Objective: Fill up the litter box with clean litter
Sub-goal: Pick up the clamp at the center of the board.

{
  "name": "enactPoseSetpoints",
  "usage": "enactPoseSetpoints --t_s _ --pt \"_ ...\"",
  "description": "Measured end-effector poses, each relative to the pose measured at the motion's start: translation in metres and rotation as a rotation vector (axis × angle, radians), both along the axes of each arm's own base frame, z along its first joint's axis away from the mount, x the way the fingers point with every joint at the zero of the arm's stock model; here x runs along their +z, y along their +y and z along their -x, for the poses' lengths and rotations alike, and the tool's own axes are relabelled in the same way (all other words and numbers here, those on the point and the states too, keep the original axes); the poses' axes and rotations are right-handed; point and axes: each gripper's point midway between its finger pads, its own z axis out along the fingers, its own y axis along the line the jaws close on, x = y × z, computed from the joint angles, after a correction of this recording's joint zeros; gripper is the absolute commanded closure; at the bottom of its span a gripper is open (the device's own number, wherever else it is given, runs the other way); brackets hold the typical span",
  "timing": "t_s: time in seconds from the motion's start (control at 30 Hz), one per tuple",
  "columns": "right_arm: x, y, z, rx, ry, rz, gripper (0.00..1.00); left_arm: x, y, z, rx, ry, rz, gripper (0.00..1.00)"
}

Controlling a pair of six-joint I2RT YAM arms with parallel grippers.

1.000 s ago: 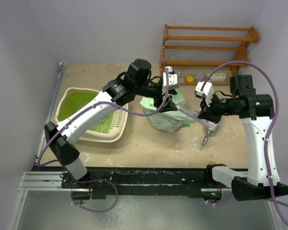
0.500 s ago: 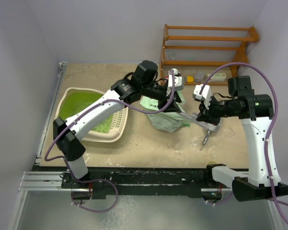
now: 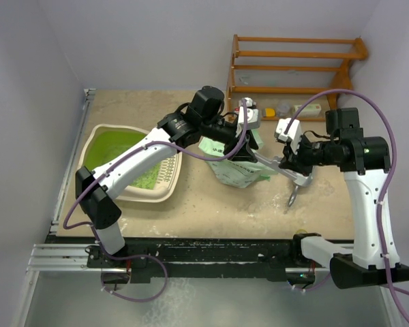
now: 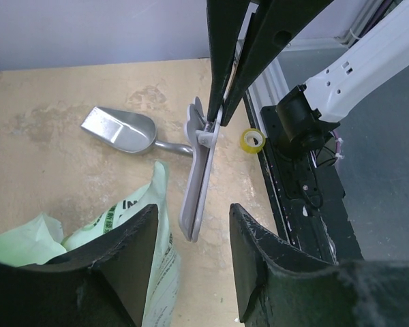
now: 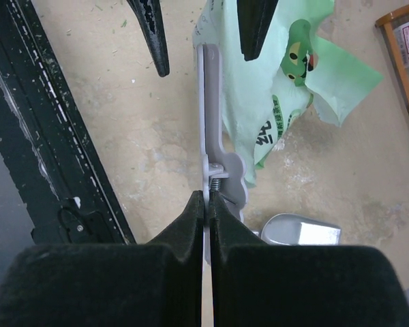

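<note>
The cream litter box (image 3: 99, 136) with its green inside sits at the left, with pale litter granules (image 3: 144, 180) by its grille end. The light green printed bag (image 3: 237, 170) stands mid-table. My right gripper (image 3: 283, 166) is shut on a grey bag clip (image 3: 264, 159), which it holds by the bag; the right wrist view shows the pads (image 5: 191, 225) pinching the clip (image 5: 208, 102). My left gripper (image 3: 243, 142) is open over the bag, its fingers either side of the clip's free end (image 4: 194, 197) without touching it. A shiny metal scoop (image 3: 294, 192) lies on the table.
A wooden rack (image 3: 293, 61) stands at the back right with small items under it. A black rail (image 3: 191, 248) runs along the near edge. A yellow tape roll (image 4: 253, 139) lies near the rail. Spilled granules dot the table.
My left arm has shifted only a little above the bag, by the clip. My right gripper has kept its hold and barely moved.
</note>
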Motion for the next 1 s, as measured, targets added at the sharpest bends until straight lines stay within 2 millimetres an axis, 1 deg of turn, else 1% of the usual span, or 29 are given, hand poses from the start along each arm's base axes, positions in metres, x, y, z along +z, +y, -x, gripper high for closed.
enactPoseSetpoints --t_s 0.27,0.47,0.57,0.6,0.63,0.67,1.0 --pt "0.0046 0.0004 -0.0029 -0.005 -0.031 -0.006 1.00 0.0001 0.0000 0.0003 -0.001 0.001 0.000 0.57" --pt "0.0071 0.0003 -0.0016 -0.005 -0.047 -0.007 1.00 0.0003 -0.0001 0.0003 -0.001 0.003 0.001 0.65" --pt "0.0074 0.0002 -0.0013 -0.006 -0.048 -0.007 1.00 0.0003 -0.0001 0.0002 0.001 0.004 0.001 0.76" --pt "0.0074 0.0002 -0.0013 -0.006 -0.048 -0.007 1.00 0.0004 -0.0002 0.0001 0.001 0.003 0.001 0.83" --pt "0.0074 0.0002 -0.0013 -0.006 -0.048 -0.007 1.00 0.0006 -0.0002 0.0000 0.002 0.005 0.001 0.93" --pt "0.0074 0.0001 -0.0013 -0.006 -0.048 -0.007 1.00 0.0008 -0.0004 0.0001 0.003 0.008 0.002 0.96" --pt "0.0064 -0.0003 -0.0020 -0.007 -0.049 -0.004 1.00 0.0005 0.0011 0.0002 0.011 0.021 -0.015 0.97"
